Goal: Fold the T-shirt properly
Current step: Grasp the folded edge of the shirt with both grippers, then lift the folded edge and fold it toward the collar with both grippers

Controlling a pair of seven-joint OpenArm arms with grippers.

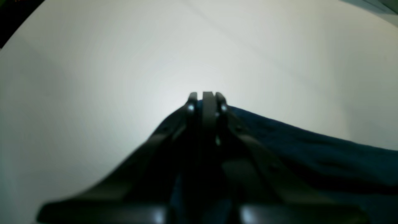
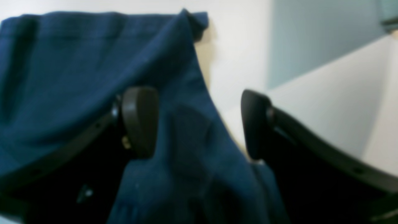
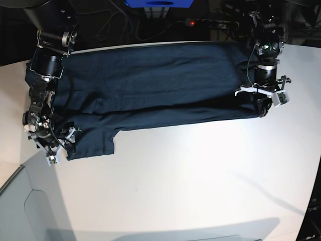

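Observation:
The dark navy T-shirt (image 3: 150, 85) lies spread across the far half of the white table, its near long edge folded over. My left gripper (image 1: 207, 95) is shut, and the shirt's cloth (image 1: 311, 146) rises right up to its tips; in the base view it (image 3: 262, 108) sits at the shirt's right end. My right gripper (image 2: 197, 124) is open, both fingers above the cloth and a ridge of the shirt (image 2: 186, 161) below the jaws; in the base view it (image 3: 54, 150) is at the shirt's lower left corner, by the sleeve.
The white table (image 3: 200, 186) stretches bare in front of the shirt. A pale grey bin or ledge (image 3: 30, 211) stands at the front left corner. Cables and a blue object (image 3: 158, 4) lie beyond the table's far edge.

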